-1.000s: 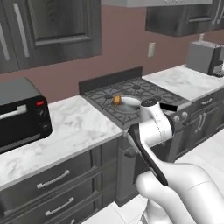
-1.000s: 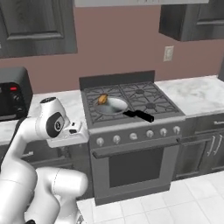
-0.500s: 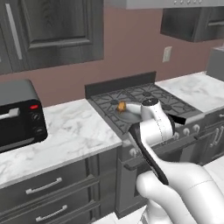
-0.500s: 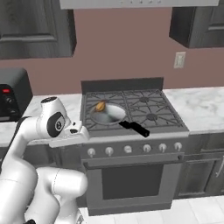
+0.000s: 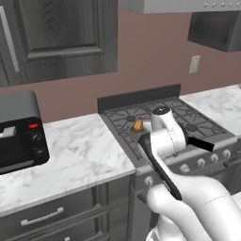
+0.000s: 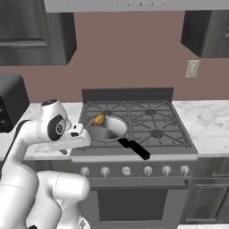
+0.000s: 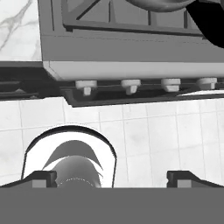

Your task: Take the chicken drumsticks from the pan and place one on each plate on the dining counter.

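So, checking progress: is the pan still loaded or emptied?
Still loaded: a golden drumstick lies in the pan on the stove.

Arm folded up tight, gripper wide open and holding nothing

The white arm is bent back on itself: in the left base view it climbs from the lower right, with the rounded wrist joint sitting at the top of the fold. In the right base view it comes up from the lower left, elbow high, and the hand sticks out sideways toward the right. The gripper (image 7: 112,177) looks down, its two dark fingers (image 7: 43,177) spread far apart at the bottom of the hand view, one at each side, with an empty gap between them. From the base views I can't really make out the fingertips.
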Robot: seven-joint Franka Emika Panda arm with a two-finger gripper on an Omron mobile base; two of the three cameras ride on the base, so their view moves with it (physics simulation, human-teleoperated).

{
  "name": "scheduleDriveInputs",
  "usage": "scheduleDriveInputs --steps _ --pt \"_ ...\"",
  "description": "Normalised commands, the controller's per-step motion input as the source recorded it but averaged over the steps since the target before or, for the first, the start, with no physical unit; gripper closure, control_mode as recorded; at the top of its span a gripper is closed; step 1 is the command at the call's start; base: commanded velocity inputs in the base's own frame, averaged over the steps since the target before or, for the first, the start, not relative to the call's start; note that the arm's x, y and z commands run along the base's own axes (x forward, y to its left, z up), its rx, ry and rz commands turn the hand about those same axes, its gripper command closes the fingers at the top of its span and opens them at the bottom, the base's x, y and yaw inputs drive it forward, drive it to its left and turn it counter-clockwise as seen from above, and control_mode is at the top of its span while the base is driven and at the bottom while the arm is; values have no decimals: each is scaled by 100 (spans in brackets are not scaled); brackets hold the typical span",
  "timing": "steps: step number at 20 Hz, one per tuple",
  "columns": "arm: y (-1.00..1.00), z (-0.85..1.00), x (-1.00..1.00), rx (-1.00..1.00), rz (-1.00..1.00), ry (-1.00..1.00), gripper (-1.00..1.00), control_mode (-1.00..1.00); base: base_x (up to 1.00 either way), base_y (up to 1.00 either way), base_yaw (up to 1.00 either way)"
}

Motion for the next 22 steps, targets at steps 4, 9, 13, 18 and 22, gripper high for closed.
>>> scheduleDriveInputs --steps 4,9,13,18,22 --pt "0 0 0 0 0 0 -100 100 51 -20 11" --pt "0 0 0 0 0 0 -100 100 10 -1 0" --pt "0 0 0 0 0 0 -100 100 0 0 0" --pt "0 0 0 0 0 0 -100 100 0 -3 0" --pt "0 0 0 0 0 0 -100 100 4 -6 0"
